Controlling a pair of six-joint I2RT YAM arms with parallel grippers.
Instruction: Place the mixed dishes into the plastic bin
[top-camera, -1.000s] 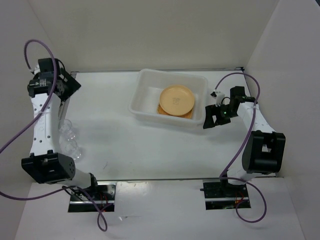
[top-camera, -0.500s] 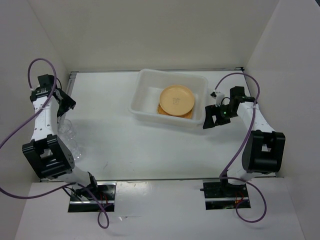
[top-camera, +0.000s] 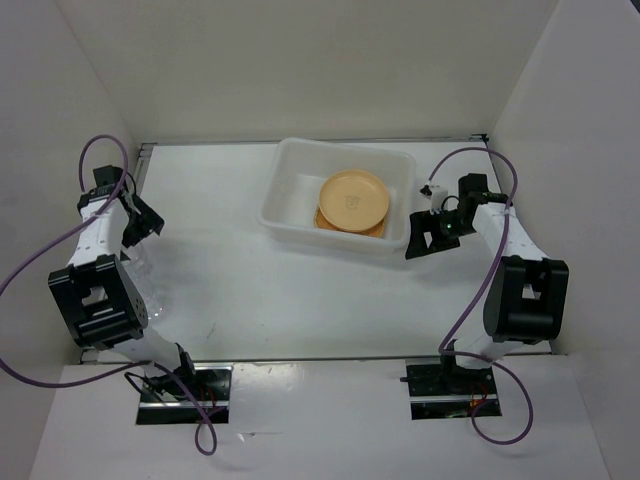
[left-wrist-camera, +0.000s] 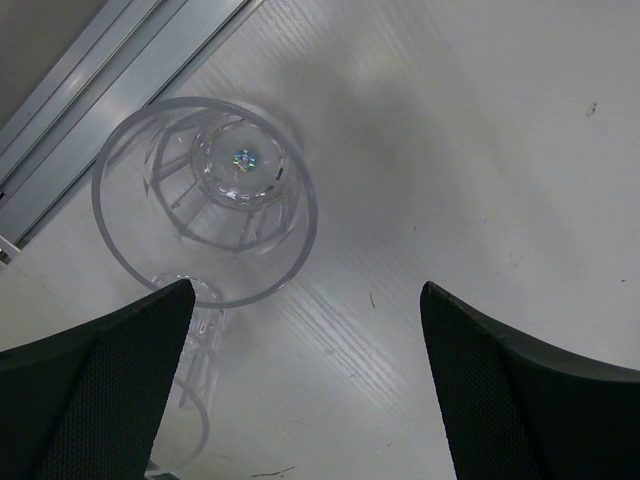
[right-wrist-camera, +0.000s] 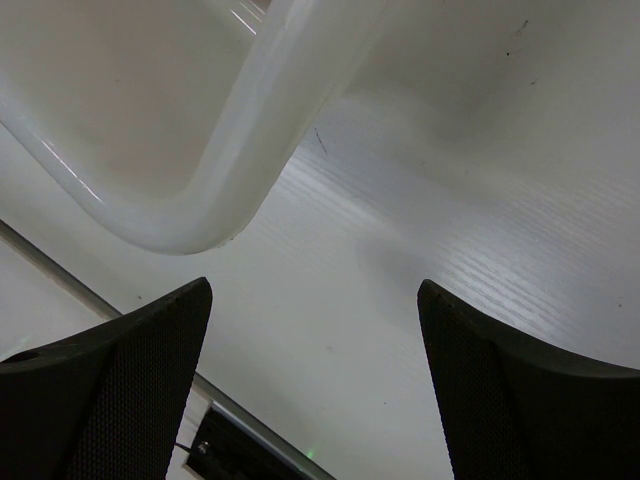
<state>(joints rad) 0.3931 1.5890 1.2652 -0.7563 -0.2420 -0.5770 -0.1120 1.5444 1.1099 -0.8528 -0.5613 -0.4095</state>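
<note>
At the left edge of the table (top-camera: 250, 290), the left gripper (top-camera: 140, 222) is hovering with its fingers spread wide, gripping nothing. In its wrist view, 1 clear plastic cup (left-wrist-camera: 205, 200) is standing upright just ahead of the fingers. A 2nd clear cup (left-wrist-camera: 205, 330) is touching it, partly hidden by a finger. The plastic bin (top-camera: 270, 205) is sitting at the far middle, a round tan-yellow plate (top-camera: 353, 197) lying on another plate inside. Just right of the bin, the right gripper (top-camera: 430, 240) is hanging empty, fingers wide apart.
</note>
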